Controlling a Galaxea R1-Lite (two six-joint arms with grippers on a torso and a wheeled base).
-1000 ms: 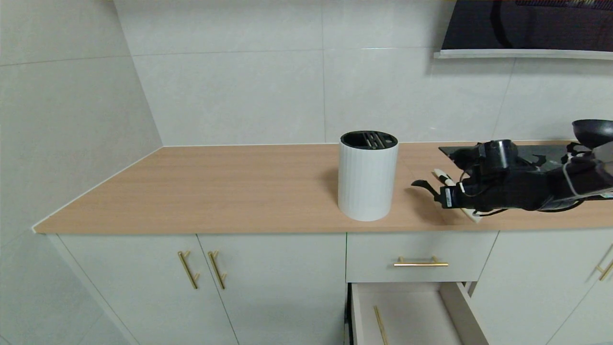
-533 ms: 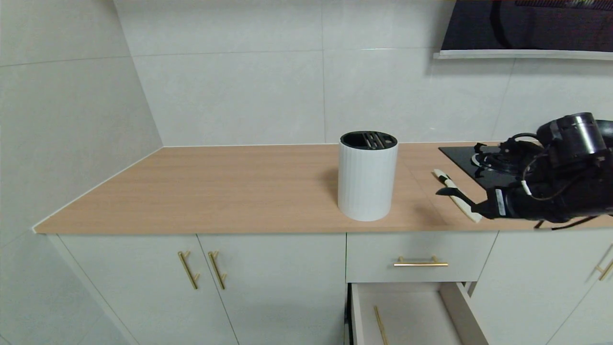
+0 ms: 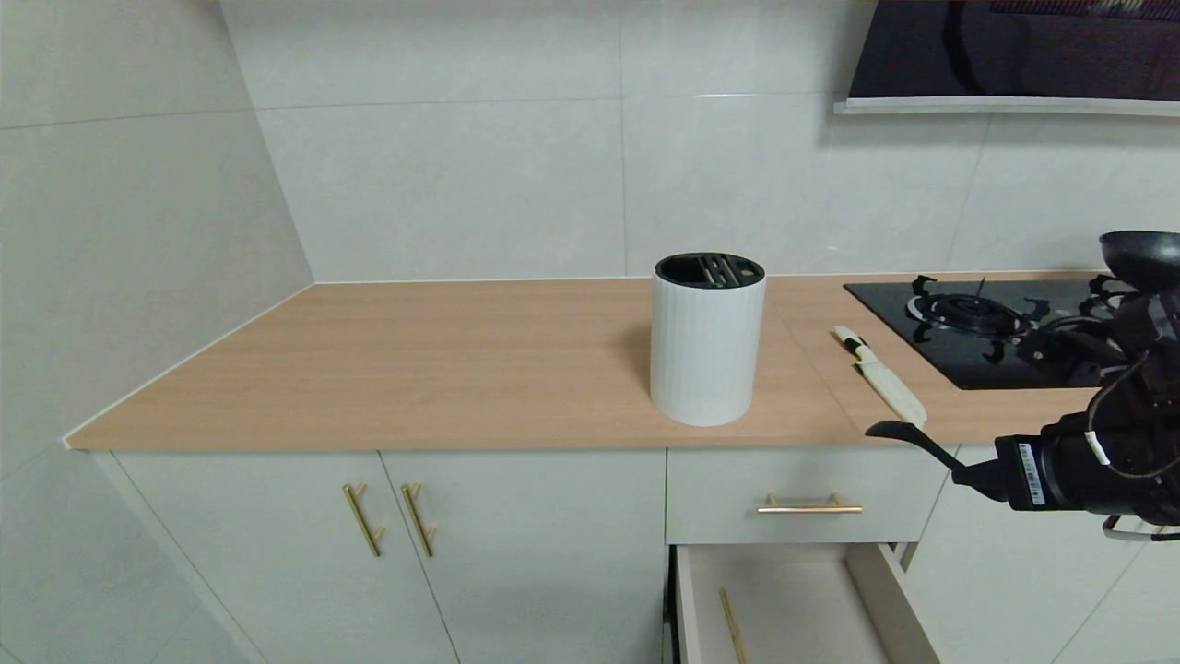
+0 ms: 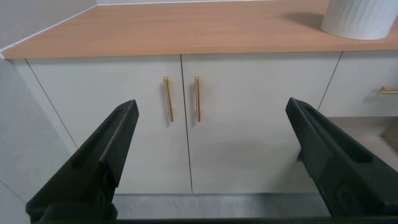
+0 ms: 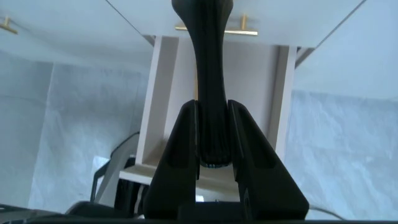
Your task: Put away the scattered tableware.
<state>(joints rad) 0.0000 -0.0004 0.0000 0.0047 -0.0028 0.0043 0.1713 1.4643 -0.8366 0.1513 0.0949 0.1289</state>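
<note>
My right gripper (image 3: 991,480) hangs in front of the counter edge, above and right of the open drawer (image 3: 793,590). It is shut on a black spoon-like utensil (image 3: 908,441) that points left. In the right wrist view the utensil's handle (image 5: 210,93) sits pinched between the fingers (image 5: 180,143), over the drawer (image 5: 273,106). A cream-handled knife (image 3: 880,376) lies on the wooden counter (image 3: 461,360), right of a white cylindrical holder (image 3: 708,341) with a black slotted top. My left gripper (image 4: 210,106) is open, low in front of the cabinet doors (image 4: 249,124).
A thin gold stick (image 3: 733,627) lies in the drawer. A black hob (image 3: 977,323) with a dark pot (image 3: 1138,254) is at the right of the counter. A closed drawer with a gold handle (image 3: 809,505) sits above the open one.
My right gripper, still holding the black utensil, has moved right and back, from over the counter beside the holder to in front of the counter edge.
</note>
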